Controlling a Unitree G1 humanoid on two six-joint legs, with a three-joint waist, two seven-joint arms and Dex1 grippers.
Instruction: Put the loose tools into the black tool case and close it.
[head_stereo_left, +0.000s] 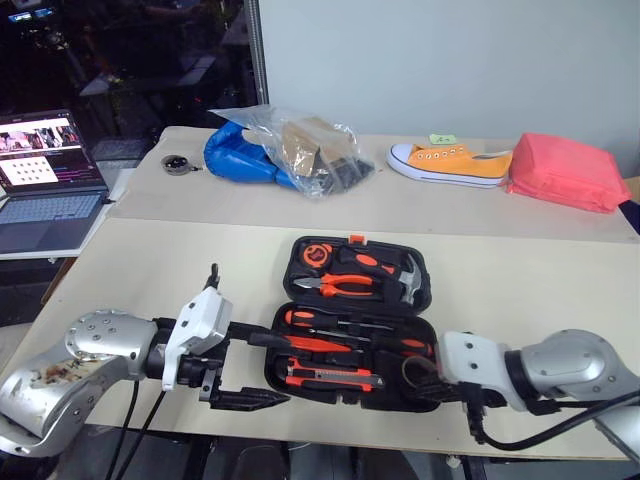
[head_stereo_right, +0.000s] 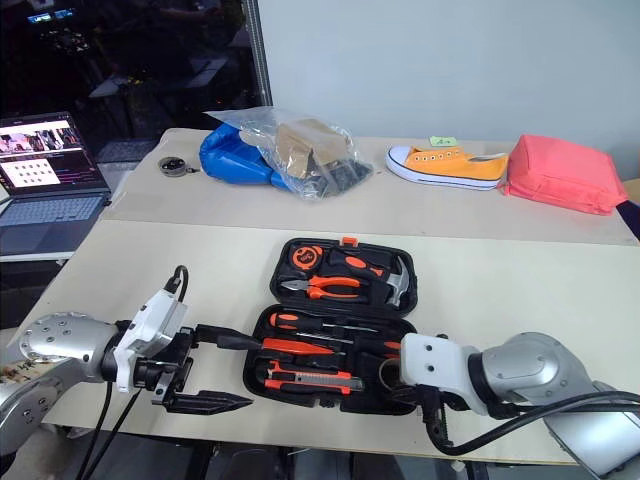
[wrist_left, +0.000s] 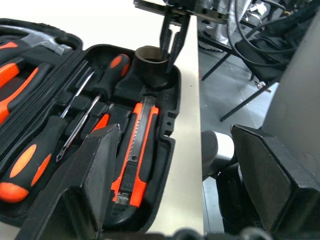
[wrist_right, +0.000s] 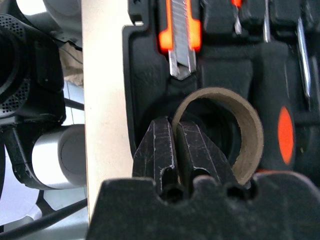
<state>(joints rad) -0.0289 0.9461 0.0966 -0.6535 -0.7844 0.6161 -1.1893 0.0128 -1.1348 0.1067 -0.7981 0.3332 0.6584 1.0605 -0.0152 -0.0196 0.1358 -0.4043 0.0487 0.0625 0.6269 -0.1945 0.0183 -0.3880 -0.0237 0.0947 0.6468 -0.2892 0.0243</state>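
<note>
Right gripper (wrist_right: 175, 150) has its two black fingers pressed together on the wall of a brown cardboard ring (wrist_right: 227, 130) that sits in the near right corner of the black tool case (head_stereo_left: 300, 375); the pinch looks firm, though the fingers partly hide the contact. Left gripper (head_stereo_left: 245, 370) hangs spread wide and empty just left of the case. Inside the open case on the table (head_stereo_left: 540, 290) lie the utility knife (head_stereo_left: 335, 377) and two orange-and-black screwdrivers (head_stereo_left: 330, 345).

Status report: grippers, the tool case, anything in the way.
Left gripper open beside the black tool case. Right gripper shut on tape roll rim in the case corner. Case open, tools slotted; nothing blocking.
</note>
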